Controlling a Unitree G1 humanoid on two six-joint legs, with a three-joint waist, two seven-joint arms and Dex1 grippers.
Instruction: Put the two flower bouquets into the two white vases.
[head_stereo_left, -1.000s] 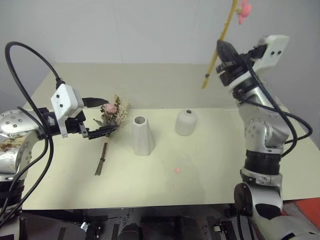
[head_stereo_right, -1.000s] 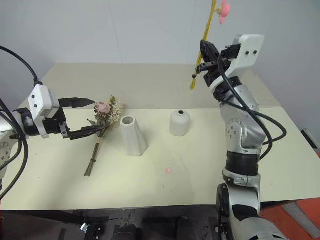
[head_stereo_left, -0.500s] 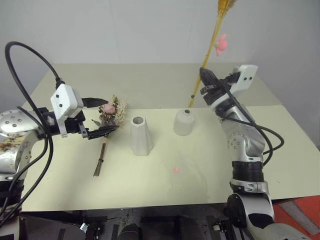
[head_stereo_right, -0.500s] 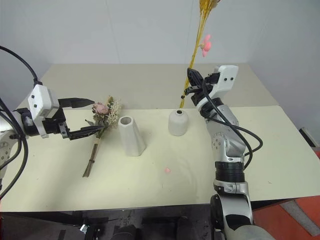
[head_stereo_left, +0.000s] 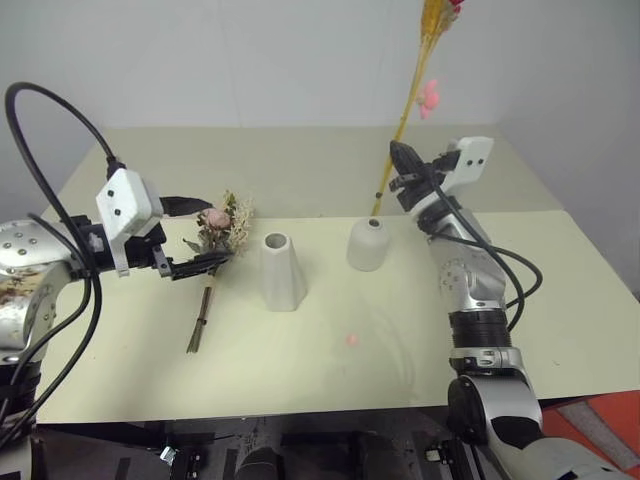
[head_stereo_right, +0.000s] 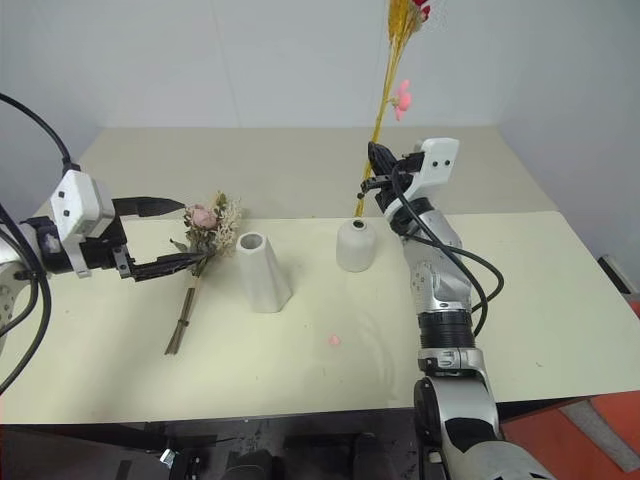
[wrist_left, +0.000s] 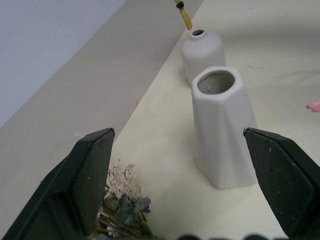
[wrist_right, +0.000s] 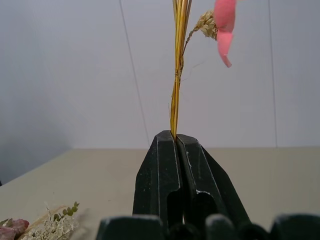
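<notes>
From the left eye view, the right hand (head_stereo_left: 398, 172) is clamped on the thin yellow stalk (head_stereo_left: 410, 108), holding it nearly upright with its pink blossoms (head_stereo_left: 430, 95) high above. The stalk's cut end hangs just behind and above the mouth of the shorter rounded vase (head_stereo_left: 367, 244). The taller faceted vase (head_stereo_left: 282, 271) stands beside it on the table (head_stereo_left: 330, 350), and a small pink petal (head_stereo_left: 352, 340) lies on the table in front of both. To the left, the bushy dried bunch (head_stereo_left: 216, 240) lies flat on the table, and the left hand (head_stereo_left: 190, 236) is spread wide around its head without gripping it.

The left wrist view shows the left hand's fingers (wrist_left: 91, 175) wide apart, sprigs of the bunch low between them, and both vases beyond, the stalk's tip poised just above the small hole of the rounded vase.

The right wrist view shows the right hand's fingers (wrist_right: 162, 172) pressed tight together on the stalk, which rises straight out of them.

The step in hand looks like threading the stalk into the rounded vase. The next move calls for bringing the cut end squarely over that small hole, then lowering it in before letting go. The hole is narrow, so a slight miss could nudge the vase.
</notes>
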